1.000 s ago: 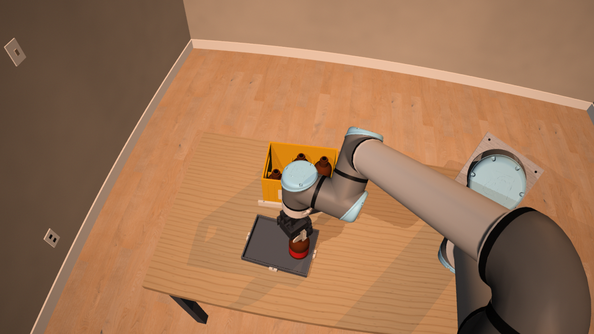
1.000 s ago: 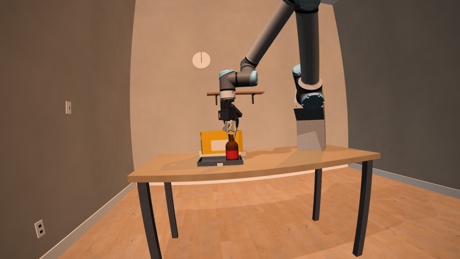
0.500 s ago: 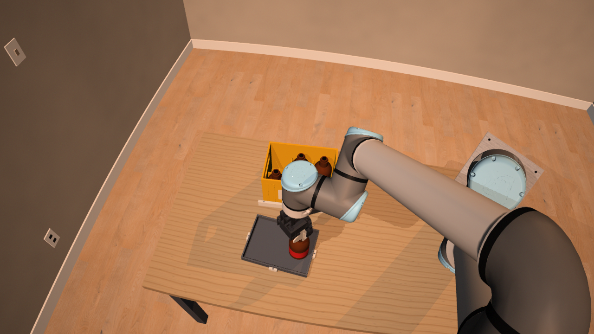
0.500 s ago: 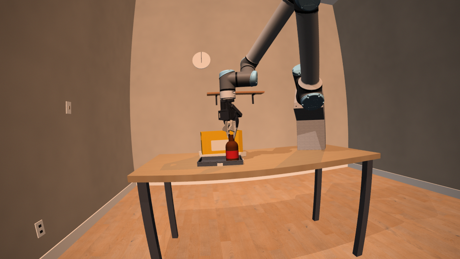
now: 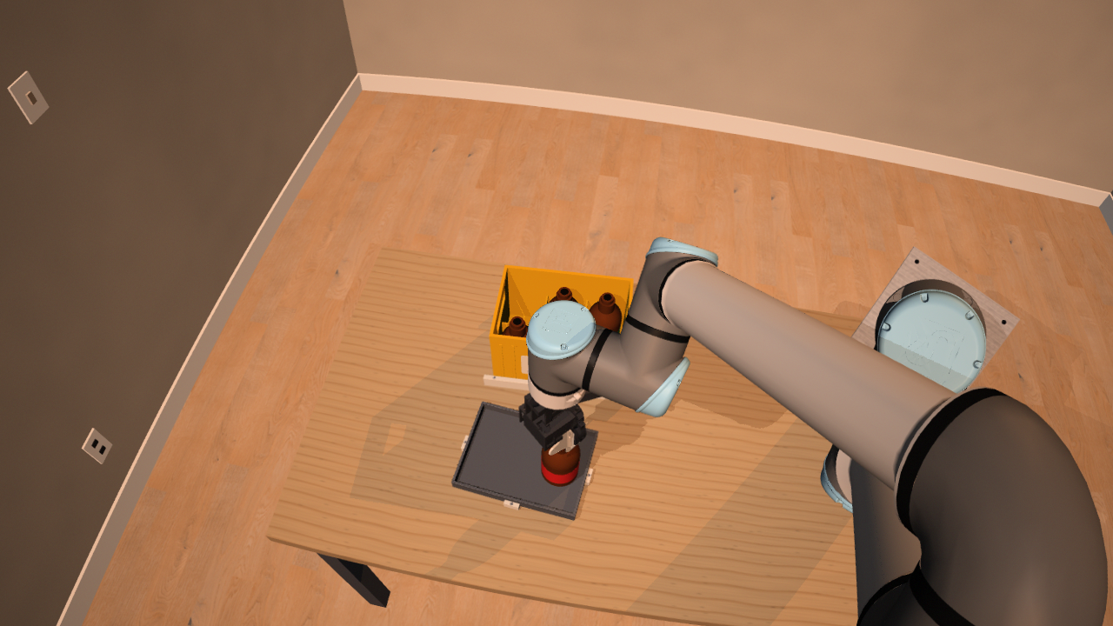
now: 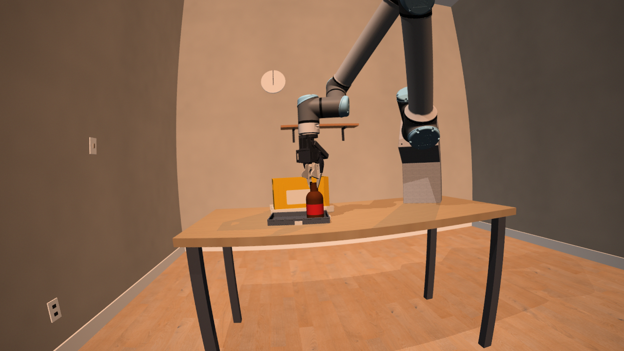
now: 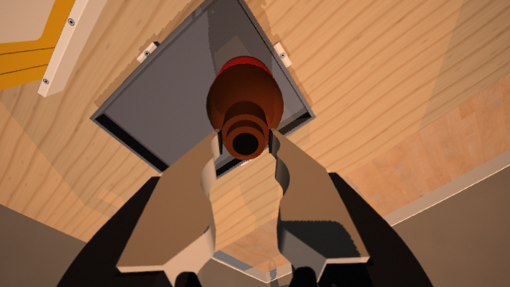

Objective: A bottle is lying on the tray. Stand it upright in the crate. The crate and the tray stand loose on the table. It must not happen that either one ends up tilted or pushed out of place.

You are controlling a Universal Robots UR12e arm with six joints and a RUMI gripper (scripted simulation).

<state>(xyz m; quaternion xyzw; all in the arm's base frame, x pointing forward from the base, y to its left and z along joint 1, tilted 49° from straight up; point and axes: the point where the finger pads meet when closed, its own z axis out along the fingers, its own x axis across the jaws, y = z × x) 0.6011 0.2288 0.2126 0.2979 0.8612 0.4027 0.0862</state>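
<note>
1. Pinched: the black tool with pale fingers (image 5: 562, 443) (image 6: 313, 185) appears clamped on the neck of a brown glass bottle with red label (image 5: 560, 465) (image 6: 314, 204) (image 7: 245, 93), upright directly beneath it on the dark-grey tray (image 5: 494, 459) (image 6: 285, 221) (image 7: 167, 96).
2. Behind the tool, seen across the tray, waits the yellow crate (image 5: 508, 356) (image 6: 279, 196) (image 7: 24, 60).

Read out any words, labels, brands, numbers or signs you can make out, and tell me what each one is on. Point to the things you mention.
No readable text anywhere.
Bottle (image 5: 559, 469) (image 6: 314, 204) (image 7: 245, 93): a red band, no lettering that I can make out.
Crate (image 5: 509, 357) (image 6: 279, 183) (image 7: 28, 64): a pale panel, no writing visible.
Arm (image 5: 786, 357) (image 6: 419, 65): faint marks on its blue caps, too faint to read.
Wall clock (image 6: 268, 82): no numerals visible.
</note>
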